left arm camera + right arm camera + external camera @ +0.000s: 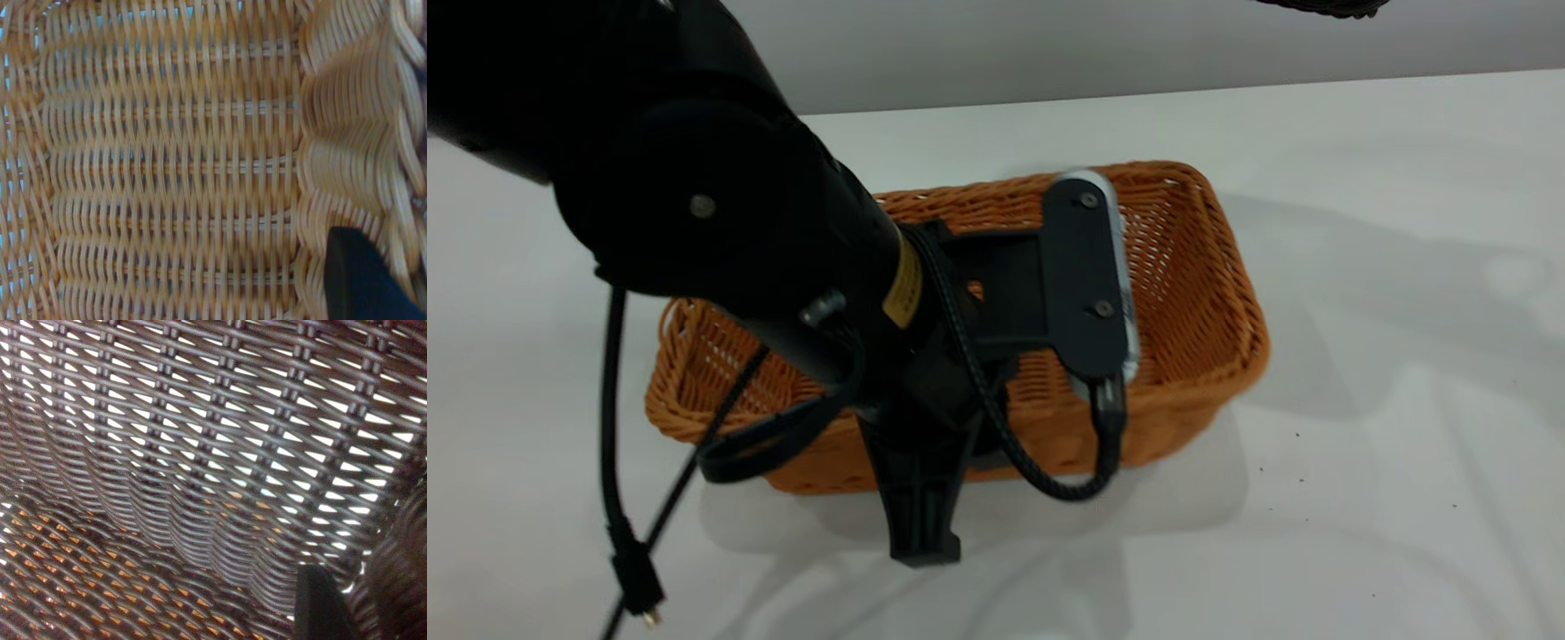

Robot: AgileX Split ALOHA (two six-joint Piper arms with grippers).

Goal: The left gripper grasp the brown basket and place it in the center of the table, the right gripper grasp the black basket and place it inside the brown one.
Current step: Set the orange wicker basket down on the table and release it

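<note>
The brown basket (1192,293) is at the middle of the white table (1387,498), its long side toward the camera. My left gripper (921,498) is shut on its near long wall, one finger outside and one finger (357,280) inside against the weave (167,167). Only a dark sliver of the black basket (1325,7) shows at the top edge of the exterior view, held up in the air. In the right wrist view my right gripper's finger (320,607) is inside the black basket's wall (200,453), gripping at its rim. Orange shows through the dark weave.
The left arm and its cables (614,427) cover the basket's left half in the exterior view. A white wall runs behind the table's far edge (1049,102).
</note>
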